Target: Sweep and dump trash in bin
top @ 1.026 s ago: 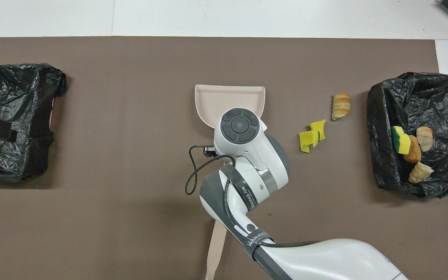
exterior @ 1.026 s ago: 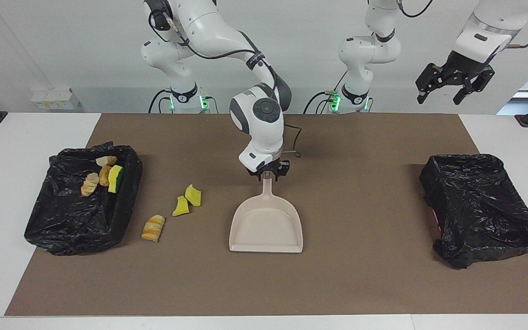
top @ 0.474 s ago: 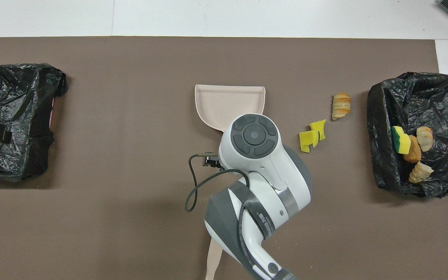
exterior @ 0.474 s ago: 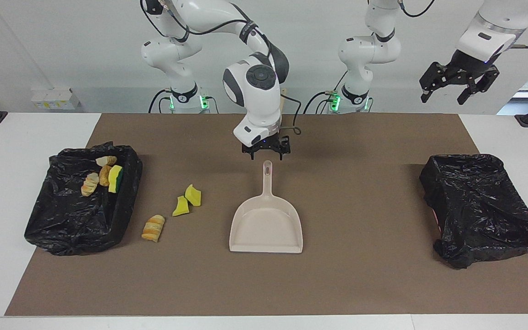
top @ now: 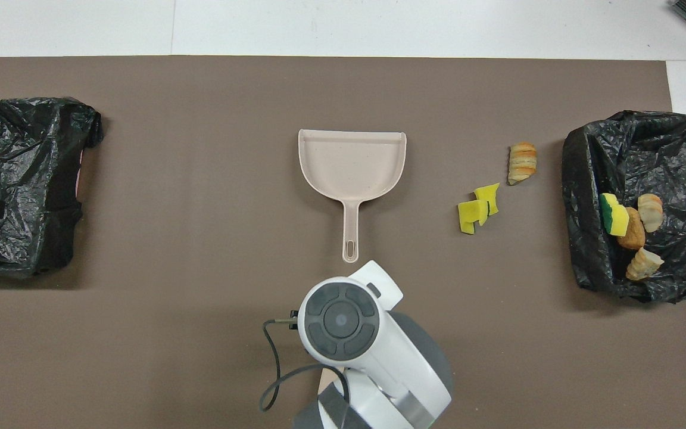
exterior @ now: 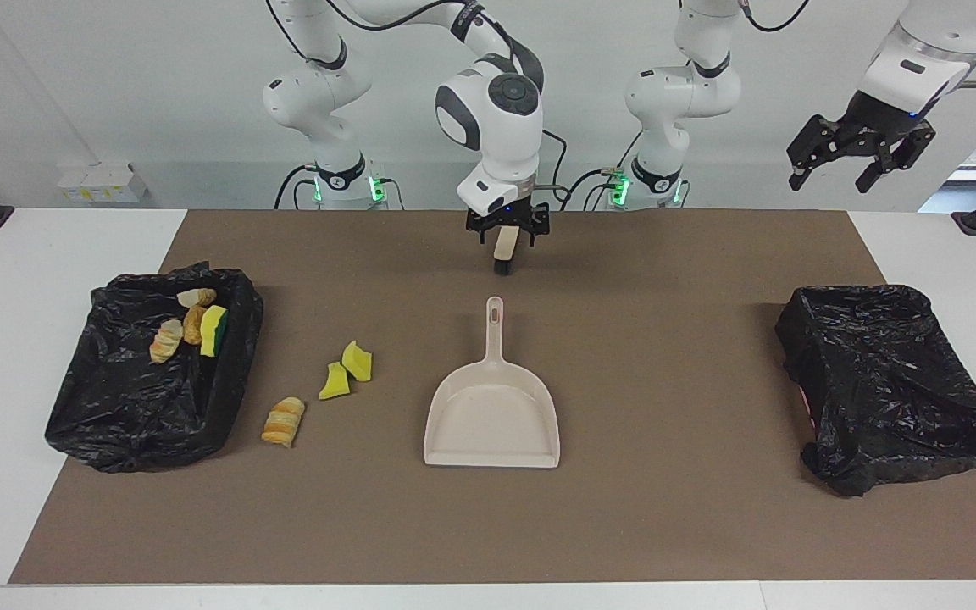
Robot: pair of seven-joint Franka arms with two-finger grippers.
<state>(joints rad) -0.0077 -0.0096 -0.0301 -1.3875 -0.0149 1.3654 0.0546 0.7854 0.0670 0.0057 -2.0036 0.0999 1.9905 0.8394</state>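
Observation:
The beige dustpan (exterior: 492, 415) (top: 352, 161) lies flat and bare on the brown mat, handle toward the robots. Loose trash lies beside it toward the right arm's end: two yellow sponge pieces (exterior: 346, 373) (top: 477, 208) and a bread-like chunk (exterior: 284, 421) (top: 522, 162). Several more pieces (exterior: 191, 326) (top: 626, 229) sit in the black-bagged bin (exterior: 115, 407) (top: 676, 143). My right gripper (exterior: 507, 237) hangs open over the mat's robot-side edge, apart from the dustpan handle. My left gripper (exterior: 829, 180) waits open, high over the left arm's end.
A second black-bagged bin (exterior: 886, 381) (top: 21, 179) stands at the left arm's end. A beige stick-like handle (exterior: 506, 250) shows below the right gripper, on the mat nearer to the robots than the dustpan.
My right gripper has let go of the dustpan handle, risen and drawn back toward the robots. The dustpan stays put. The left gripper has barely shifted.

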